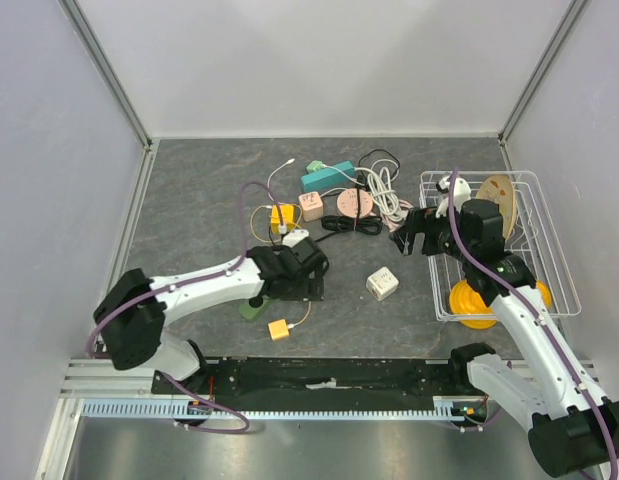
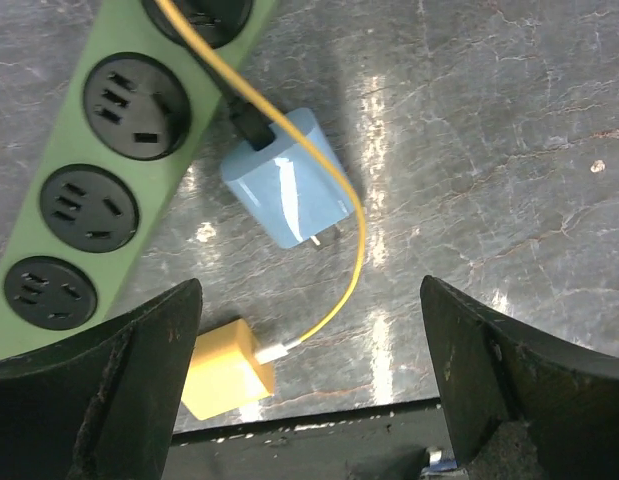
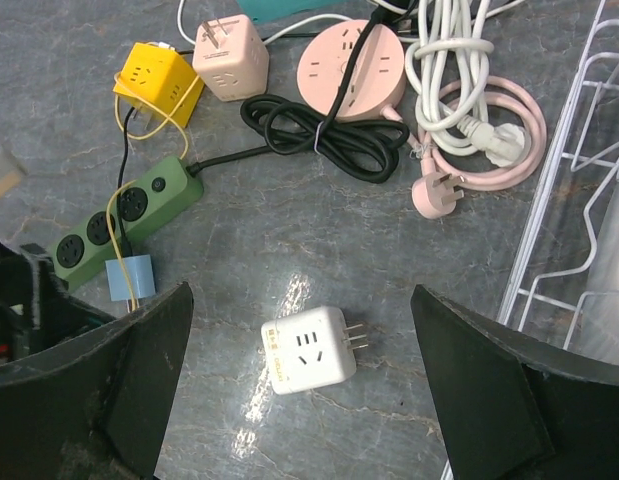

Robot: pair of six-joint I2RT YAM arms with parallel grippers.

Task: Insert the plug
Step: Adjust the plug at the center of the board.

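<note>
A green power strip (image 2: 99, 180) lies on the table, its round sockets face up; it also shows in the right wrist view (image 3: 109, 225). A light blue charger plug (image 2: 287, 192) lies beside it, prongs out, with a yellow cable (image 2: 357, 220) running over it to a small yellow block (image 2: 226, 368). My left gripper (image 2: 314, 400) hovers open and empty above these. A white cube adapter (image 3: 307, 348) with three prongs lies below my right gripper (image 3: 304, 390), which is open and empty. In the top view the left gripper (image 1: 294, 270) hides most of the strip.
A yellow cube socket (image 3: 159, 82), a pink cube (image 3: 229, 58), a round pink strip (image 3: 351, 65), a black cable bundle (image 3: 324, 135) and white and pink cables (image 3: 444, 70) lie at the back. A wire basket (image 1: 479, 174) stands at the right.
</note>
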